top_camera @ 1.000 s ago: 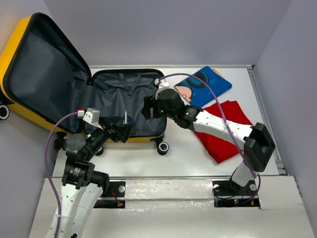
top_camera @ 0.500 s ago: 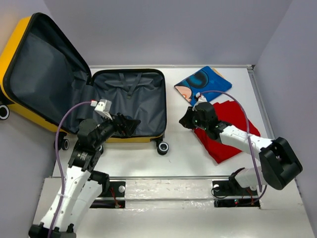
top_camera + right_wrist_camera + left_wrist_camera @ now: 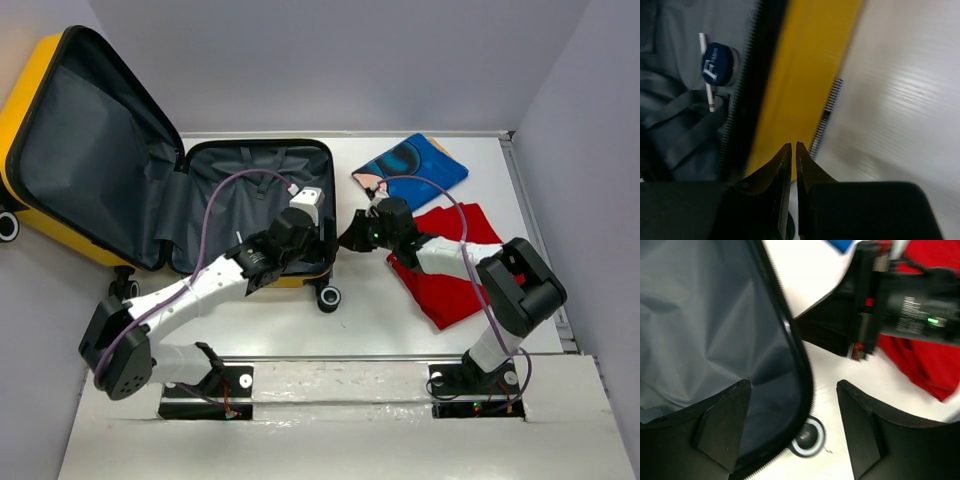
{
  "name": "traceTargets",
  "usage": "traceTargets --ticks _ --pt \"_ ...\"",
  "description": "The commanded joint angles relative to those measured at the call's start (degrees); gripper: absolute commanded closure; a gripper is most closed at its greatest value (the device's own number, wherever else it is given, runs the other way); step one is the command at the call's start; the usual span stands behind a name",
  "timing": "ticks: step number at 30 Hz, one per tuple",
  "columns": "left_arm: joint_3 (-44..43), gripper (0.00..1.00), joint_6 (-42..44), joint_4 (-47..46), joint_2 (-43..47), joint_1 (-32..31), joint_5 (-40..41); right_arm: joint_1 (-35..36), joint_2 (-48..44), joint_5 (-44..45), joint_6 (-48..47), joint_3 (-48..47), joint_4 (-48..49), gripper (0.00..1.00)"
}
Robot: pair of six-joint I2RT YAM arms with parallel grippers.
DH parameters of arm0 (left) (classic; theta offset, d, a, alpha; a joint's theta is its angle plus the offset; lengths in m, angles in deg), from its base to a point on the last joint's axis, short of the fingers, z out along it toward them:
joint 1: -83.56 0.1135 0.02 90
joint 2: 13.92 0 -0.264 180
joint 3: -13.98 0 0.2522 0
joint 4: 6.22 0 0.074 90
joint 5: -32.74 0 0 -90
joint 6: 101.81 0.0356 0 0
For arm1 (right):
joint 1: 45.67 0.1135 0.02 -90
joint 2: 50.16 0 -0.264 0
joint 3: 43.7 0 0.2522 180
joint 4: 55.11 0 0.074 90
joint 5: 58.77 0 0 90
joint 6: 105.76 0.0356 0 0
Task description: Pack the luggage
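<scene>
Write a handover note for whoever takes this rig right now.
Left gripper: open, empty, over the right rim of the suitcase.
Right gripper: fingers shut, nothing held, just outside that rim.
Suitcase lies open on the table, lid leaning left; a small blue item is inside.
Not packed: red cloth and blue printed cloth, both on the table to its right.
Left to do: put both cloths in, close the lid.

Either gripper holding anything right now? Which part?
Nothing is held. The left gripper is open above the rim of the luggage. The right gripper is shut with nothing between its fingers, by the yellow shell.
</scene>
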Motion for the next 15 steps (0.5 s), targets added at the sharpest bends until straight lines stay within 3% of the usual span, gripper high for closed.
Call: traceTargets --ticks 1,15 --pt "-4.46 0.23 1.31 -0.36 -4.67 -0.26 10.06 2.62 2.78 -4.94 2.75 -4.45 10.21 0.86" --pt "-6.14 0.35 2.81 0.87 -11.01 -0.35 13.67 4.91 11.05 -6.97 1.98 -13.94 7.34 0.85"
